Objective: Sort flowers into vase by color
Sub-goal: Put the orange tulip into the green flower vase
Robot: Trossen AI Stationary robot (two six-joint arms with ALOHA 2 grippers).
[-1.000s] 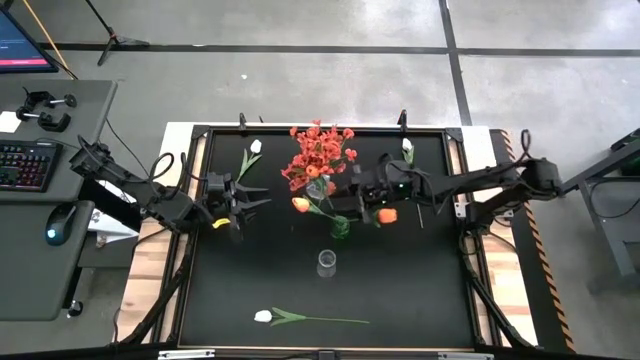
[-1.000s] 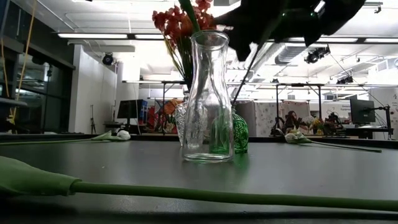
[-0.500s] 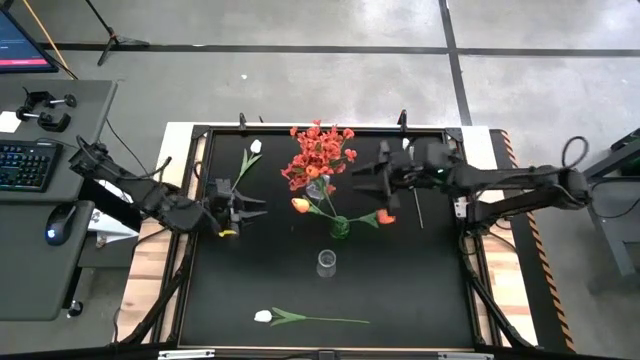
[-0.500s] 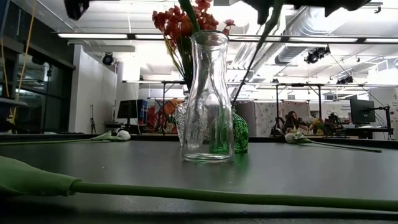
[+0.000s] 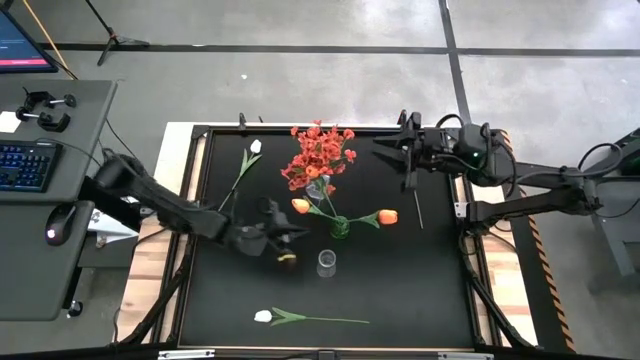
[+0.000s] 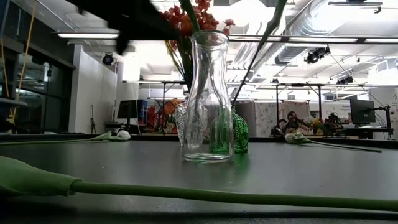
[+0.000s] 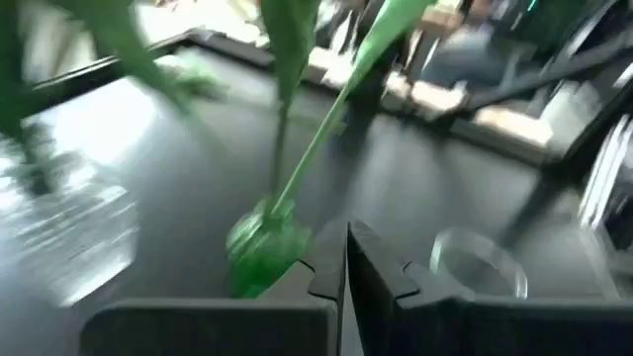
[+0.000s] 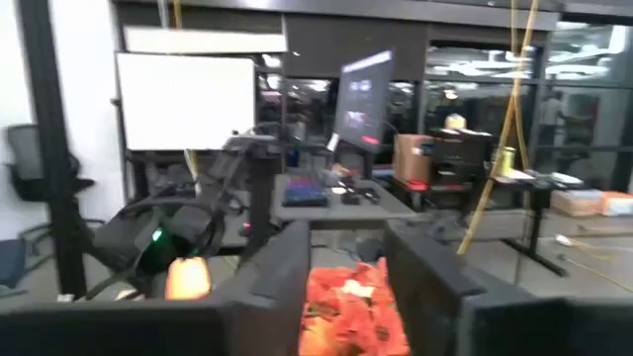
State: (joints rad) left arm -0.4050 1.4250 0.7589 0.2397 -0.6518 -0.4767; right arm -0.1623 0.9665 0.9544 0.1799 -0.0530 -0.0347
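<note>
Green vase (image 5: 340, 228), table centre: 2 orange tulips (image 5: 301, 205) leaning out left and right. Red spray (image 5: 320, 155) just behind. White tulip (image 5: 263, 316), near edge: stem lying left-right, bloom left. Left gripper (image 5: 287, 236): fingers pressed together. Right gripper (image 5: 391, 153), far right: fingers spread, empty.

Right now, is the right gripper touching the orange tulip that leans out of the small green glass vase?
Apart. In the high view the right gripper sits near the table's far edge, with bare black tabletop between it and the orange tulip in the green vase.
</note>
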